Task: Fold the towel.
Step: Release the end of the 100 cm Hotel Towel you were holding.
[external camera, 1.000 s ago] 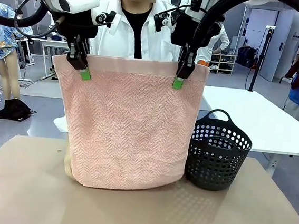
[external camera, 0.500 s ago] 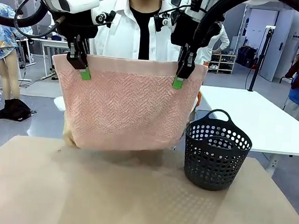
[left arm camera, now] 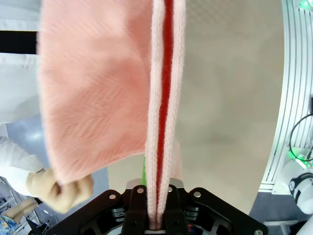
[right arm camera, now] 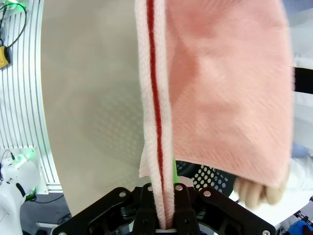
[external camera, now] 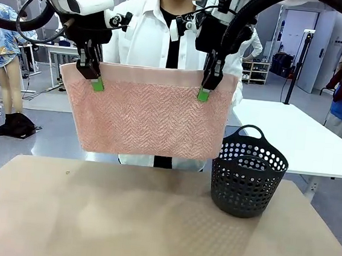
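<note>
Front view: the left gripper (external camera: 97, 83) and the right gripper (external camera: 204, 93) were both clenched on the top hem of the towel (external camera: 151, 114), one toward each upper corner. The towel hung straight down from them as a wide, shallow band. Its long axis ran left to right between the two claws, and its lower edge was well clear of the table (external camera: 150, 223). The basket (external camera: 250, 172) stood on the table at the right, below the right-hand corner and apart from the cloth. The person (external camera: 167, 40) stood on the far side, just behind the towel.

Left wrist view: the jaws were shut on the hem, which ran away from the claw as a doubled pink ridge. A second sheet of the towel spread out on the far side of that ridge, and the person's hand (left arm camera: 61, 188) pinched its corner, near this claw.

Right wrist view: it was the same picture mirrored. The jaws gripped the hem, a loose sheet lay to the far side, and the person's other hand (right arm camera: 257, 192) gripped its corner beside the basket's rim.

By my reading, the fold turned on those two raised corners meeting the hem, each hand being nearest its own claw.
</note>
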`<state>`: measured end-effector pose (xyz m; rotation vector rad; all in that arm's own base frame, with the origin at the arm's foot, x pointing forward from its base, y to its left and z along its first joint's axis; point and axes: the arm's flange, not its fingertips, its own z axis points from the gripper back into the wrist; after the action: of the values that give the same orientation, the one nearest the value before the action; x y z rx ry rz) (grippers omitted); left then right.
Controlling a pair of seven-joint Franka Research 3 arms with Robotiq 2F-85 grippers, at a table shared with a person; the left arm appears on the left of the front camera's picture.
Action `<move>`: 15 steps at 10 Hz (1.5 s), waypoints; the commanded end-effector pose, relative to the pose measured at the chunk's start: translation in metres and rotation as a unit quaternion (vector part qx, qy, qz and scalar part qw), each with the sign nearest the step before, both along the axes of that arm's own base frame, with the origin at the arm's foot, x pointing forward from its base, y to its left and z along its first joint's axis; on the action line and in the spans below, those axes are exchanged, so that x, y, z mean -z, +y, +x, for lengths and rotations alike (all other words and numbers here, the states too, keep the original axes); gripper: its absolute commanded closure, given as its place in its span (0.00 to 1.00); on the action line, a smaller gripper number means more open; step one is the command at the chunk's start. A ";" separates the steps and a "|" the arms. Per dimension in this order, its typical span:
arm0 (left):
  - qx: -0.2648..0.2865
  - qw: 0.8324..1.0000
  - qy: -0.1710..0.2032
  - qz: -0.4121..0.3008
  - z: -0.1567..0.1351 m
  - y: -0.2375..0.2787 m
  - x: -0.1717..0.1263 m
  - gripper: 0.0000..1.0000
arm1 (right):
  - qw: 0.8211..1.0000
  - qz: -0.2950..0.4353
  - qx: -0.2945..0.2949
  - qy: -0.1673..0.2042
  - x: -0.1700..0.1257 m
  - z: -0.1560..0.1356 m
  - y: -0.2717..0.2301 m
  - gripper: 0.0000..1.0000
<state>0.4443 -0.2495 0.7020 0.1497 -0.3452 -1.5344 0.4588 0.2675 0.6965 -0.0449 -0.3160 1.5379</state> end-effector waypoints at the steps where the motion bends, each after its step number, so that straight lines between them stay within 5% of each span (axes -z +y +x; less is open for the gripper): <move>1: 0.000 1.000 -0.003 -0.001 -0.001 0.001 -0.003 1.00 | 1.000 -0.001 -0.004 -0.002 -0.001 0.000 -0.001 1.00; 15: 0.000 1.000 -0.003 -0.001 -0.001 0.001 -0.003 1.00 | 1.000 -0.001 -0.004 -0.002 -0.001 0.000 -0.001 1.00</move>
<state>0.4439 -0.2501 0.7021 0.1497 -0.3454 -1.5356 0.4587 0.2676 0.6966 -0.0449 -0.3161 1.5381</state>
